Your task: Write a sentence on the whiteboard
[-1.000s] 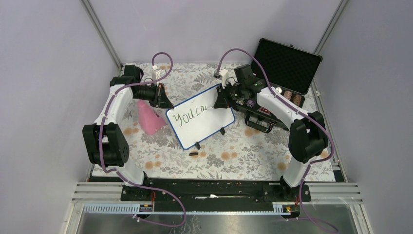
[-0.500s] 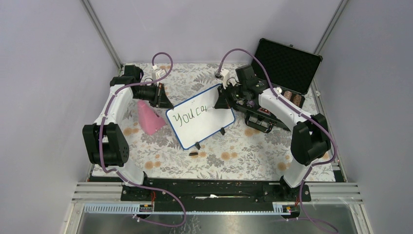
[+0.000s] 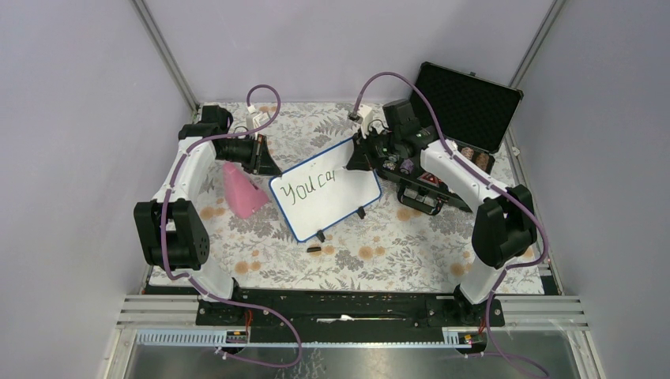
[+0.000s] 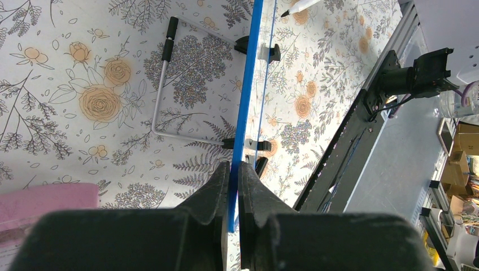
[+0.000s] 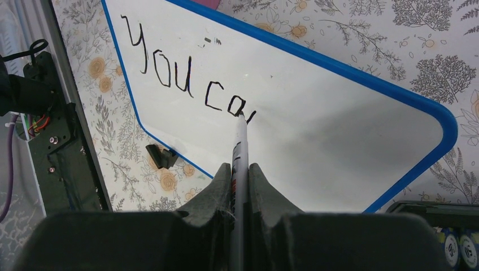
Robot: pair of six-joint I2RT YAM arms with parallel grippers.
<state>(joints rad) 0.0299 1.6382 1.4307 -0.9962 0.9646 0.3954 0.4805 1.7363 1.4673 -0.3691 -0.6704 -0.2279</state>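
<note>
While the left pincer [image 4: 234,166] clamps the blue edge of the whiteboard [image 3: 328,197] on the counter [image 3: 379,245] and the right pincer [image 5: 240,169] pinches a marker [image 5: 242,141] just off its face near the sentence [image 5: 186,84] start "You ca", excess pressure could skew the board or smear strokes.

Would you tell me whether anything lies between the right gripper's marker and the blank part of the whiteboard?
Nothing visible does. The marker in the right gripper hovers just off the whiteboard near the end of the writing, and the white surface beyond is bare. The left gripper clamps the board's edge.
</note>
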